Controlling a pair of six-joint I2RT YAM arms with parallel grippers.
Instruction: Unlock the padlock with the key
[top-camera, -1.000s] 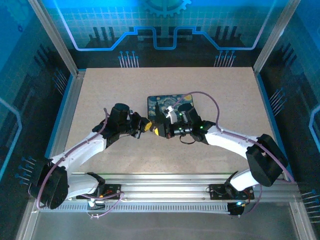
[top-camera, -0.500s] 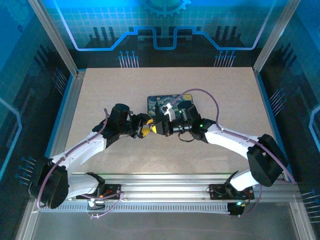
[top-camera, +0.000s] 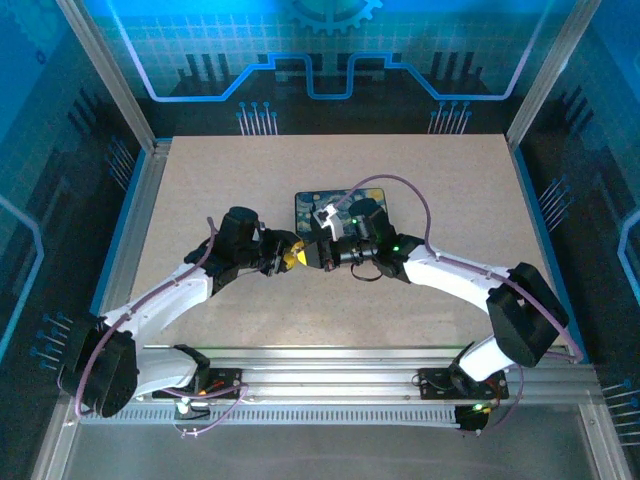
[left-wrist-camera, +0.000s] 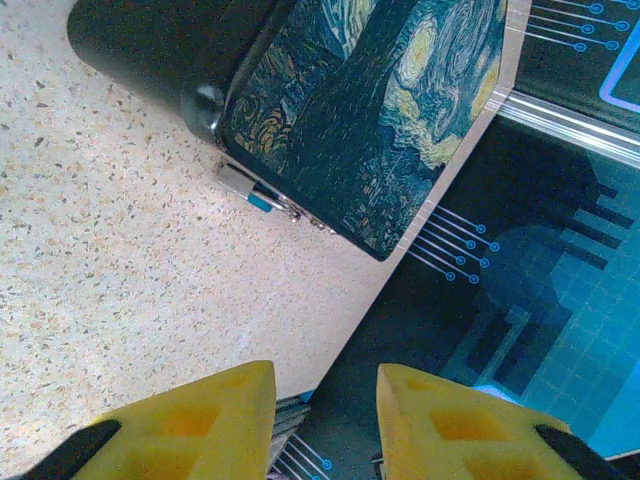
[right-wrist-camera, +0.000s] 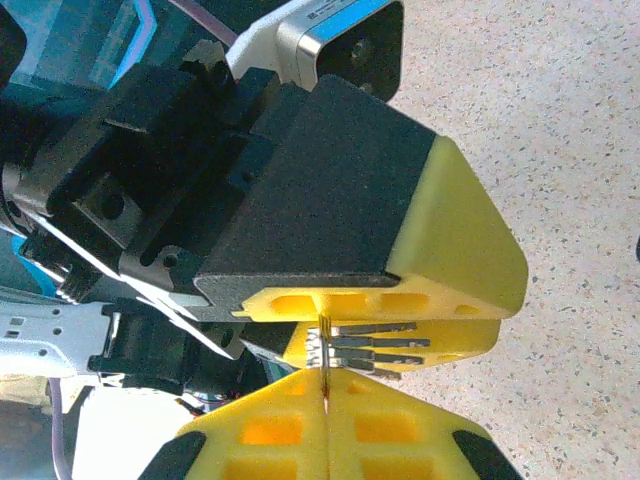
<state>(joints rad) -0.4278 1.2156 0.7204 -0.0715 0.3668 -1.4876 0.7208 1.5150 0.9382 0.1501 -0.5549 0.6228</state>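
In the right wrist view my right gripper (right-wrist-camera: 325, 388) is shut on the key (right-wrist-camera: 372, 345), a tiny silvery bunch. Its ring is pinched edge-on between my yellow pads, and its thin blades splay out to the right. The blades lie in the gap between the two yellow fingers of my left gripper (right-wrist-camera: 470, 322), which stands open around them. From above, both grippers meet tip to tip just in front of the painted box (top-camera: 338, 203): left gripper (top-camera: 292, 256), right gripper (top-camera: 316, 252). A small silvery fitting with a blue spot (left-wrist-camera: 250, 190) sits at the box's edge; I cannot tell whether it is the padlock.
The painted box (left-wrist-camera: 380, 110) lies flat on the speckled table (top-camera: 220, 190), and its lid shows a swirling night sky. The right arm's cable (top-camera: 415, 200) loops over the box. Metal rails (top-camera: 330, 375) run along the near edge.
The right gripper has moved a little left and away from the bases, closing on the left gripper's tips. The left gripper has barely moved.
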